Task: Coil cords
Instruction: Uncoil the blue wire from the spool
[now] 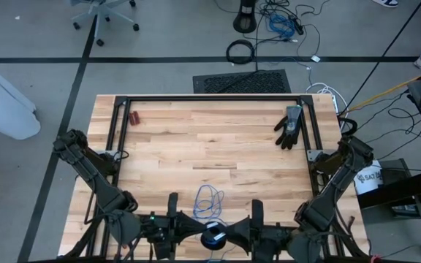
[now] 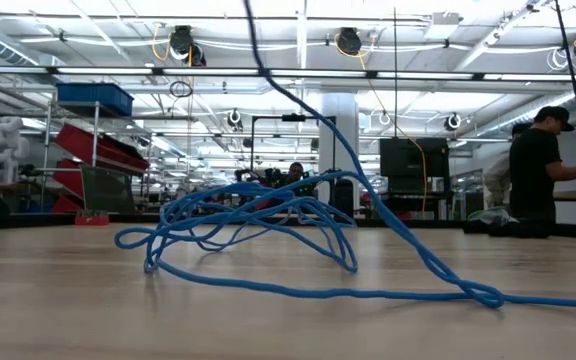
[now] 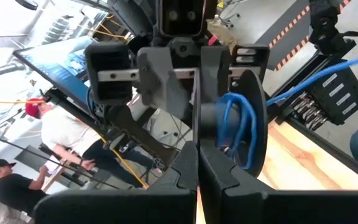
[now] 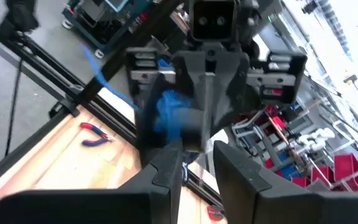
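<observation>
- Cord (image 1: 209, 199): thin blue, lying in a loose tangle on the table (image 1: 196, 146) near its front edge, one strand running up to the grippers.
- Left gripper (image 1: 172, 219): fingers fully closed, no cord between them.
- Right gripper (image 1: 256, 219): slightly open; its fingers (image 4: 166, 167) look empty, though some blue cord sits on a dark spool (image 3: 232, 121) between the arms.
- Handling guess: light, limp, springy loops; likely to slip. Pinch a single strand beside the bundle.
</observation>
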`<state>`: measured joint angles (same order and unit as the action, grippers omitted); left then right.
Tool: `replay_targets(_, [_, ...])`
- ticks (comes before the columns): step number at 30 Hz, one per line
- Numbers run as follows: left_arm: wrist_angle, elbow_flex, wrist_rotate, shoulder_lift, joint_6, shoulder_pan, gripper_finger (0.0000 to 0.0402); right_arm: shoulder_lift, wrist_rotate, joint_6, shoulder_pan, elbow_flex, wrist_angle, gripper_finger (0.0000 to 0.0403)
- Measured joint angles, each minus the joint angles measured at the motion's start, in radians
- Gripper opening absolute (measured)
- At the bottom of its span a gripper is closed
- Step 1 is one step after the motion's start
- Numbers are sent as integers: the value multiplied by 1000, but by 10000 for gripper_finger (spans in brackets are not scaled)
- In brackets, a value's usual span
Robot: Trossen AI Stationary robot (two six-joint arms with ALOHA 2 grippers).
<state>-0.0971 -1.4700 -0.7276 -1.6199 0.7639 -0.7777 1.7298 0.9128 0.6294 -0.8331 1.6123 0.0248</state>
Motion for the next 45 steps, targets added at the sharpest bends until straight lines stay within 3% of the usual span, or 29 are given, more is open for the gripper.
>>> replay_targets(3, [4, 0, 11, 0, -6, 4, 0, 3, -1, -21, 10, 0, -2, 65])
replay_targets(8, [4, 0, 21, 1, -25, 8, 0, 5, -1, -22, 13, 0, 0, 9])
replay_targets(16, [1, 0, 20, 1, -26, 8, 23, 5, 12, -23, 7, 0, 0, 2])
replay_targets(26, [-2, 0, -129, 0, -77, -11, 105, 3, 207, -2, -28, 0, 1, 0])
replay_targets(32, [5, 0, -145, 0, -96, -22, 125, 2, 298, 56, -58, 0, -16, 0])
replay_targets(45, [166, 1, 93, 0, -435, 67, 125, -9, 298, 293, -105, 0, -232, 0])
